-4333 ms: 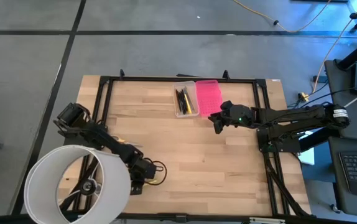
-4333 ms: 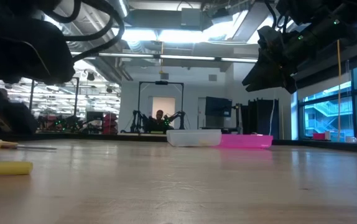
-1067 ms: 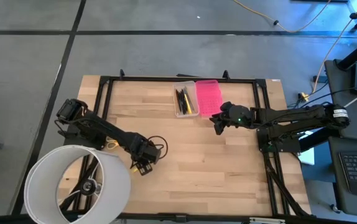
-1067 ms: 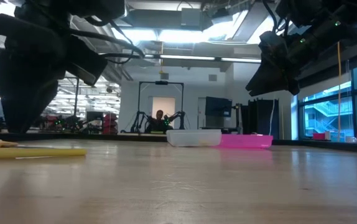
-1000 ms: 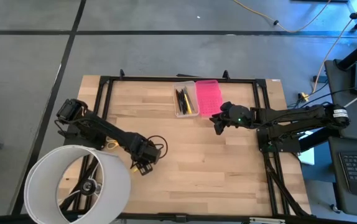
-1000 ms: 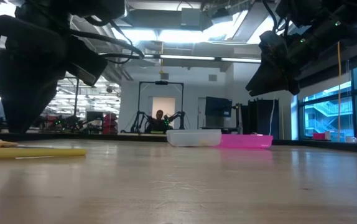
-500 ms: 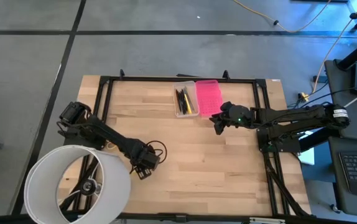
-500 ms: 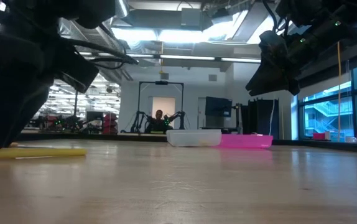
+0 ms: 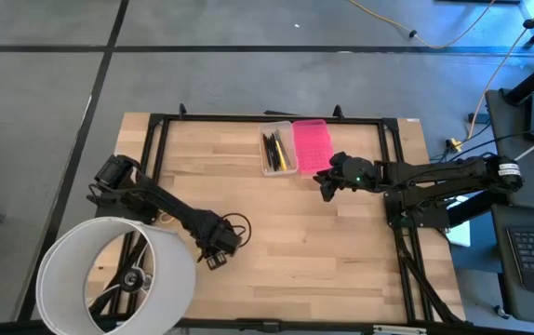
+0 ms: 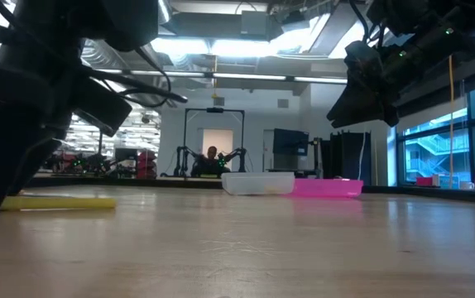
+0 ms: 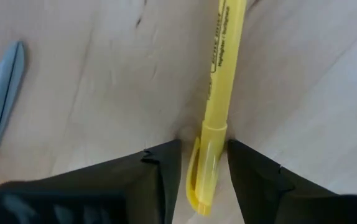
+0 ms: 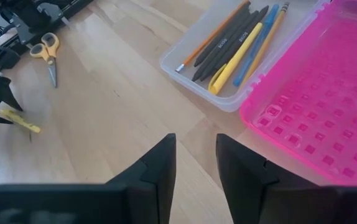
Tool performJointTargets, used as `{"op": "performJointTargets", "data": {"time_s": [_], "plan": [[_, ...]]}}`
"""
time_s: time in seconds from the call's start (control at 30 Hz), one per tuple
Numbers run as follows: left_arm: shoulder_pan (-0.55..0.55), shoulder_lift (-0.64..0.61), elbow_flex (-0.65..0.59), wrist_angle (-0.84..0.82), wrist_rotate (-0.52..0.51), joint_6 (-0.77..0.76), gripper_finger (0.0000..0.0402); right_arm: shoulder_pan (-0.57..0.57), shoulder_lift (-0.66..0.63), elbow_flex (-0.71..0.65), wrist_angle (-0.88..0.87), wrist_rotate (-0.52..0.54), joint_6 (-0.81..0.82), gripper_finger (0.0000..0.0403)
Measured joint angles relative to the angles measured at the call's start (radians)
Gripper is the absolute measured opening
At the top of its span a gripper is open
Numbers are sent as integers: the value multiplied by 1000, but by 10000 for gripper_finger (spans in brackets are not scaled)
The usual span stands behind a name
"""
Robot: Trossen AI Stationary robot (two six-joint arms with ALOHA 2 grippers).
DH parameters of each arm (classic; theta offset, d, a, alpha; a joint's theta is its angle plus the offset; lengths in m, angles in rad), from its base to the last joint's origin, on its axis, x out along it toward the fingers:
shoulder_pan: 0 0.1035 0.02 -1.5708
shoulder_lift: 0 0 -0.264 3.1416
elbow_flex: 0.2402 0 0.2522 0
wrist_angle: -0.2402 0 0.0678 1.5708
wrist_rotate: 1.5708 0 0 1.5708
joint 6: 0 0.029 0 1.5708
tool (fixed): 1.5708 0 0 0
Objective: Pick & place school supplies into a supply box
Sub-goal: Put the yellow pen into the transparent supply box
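On the bench [image 9: 323,251], a pick is judged to be in hand: the left gripper [image 11: 203,163] is set down over a yellow marker [image 11: 214,93], fingers open on either side of its capped end, not yet clamped. Closing and lifting would be called for next, then carriage to the box [image 9: 277,147], well apart. The right gripper [image 12: 195,163] hovers near the pink lid [image 12: 318,93], part-open and empty. Scissors [image 12: 47,51] lie near the marker.

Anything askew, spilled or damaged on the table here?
Nothing stands out. The clear case holds its pens neatly, pink lid open beside it. A yellow highlighter lies between the left hand fingers, scissors nearby, both simply waiting to be packed.
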Motion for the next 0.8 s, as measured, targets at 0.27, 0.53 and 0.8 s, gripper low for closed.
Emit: {"op": "performJointTargets", "data": {"time_s": [0.27, 0.53, 0.8], "plan": [[-1, 2, -2, 6, -11, 24, 67, 0, 0, 0, -1, 0, -1, 119], [-1, -6, 29, -8, -32, 24, 41, 0, 0, 0, -1, 0, -4, 119], [62, -55, 125, 12, -119, 74, 43, 0, 0, 0, 0, 0, -5, 119]]}}
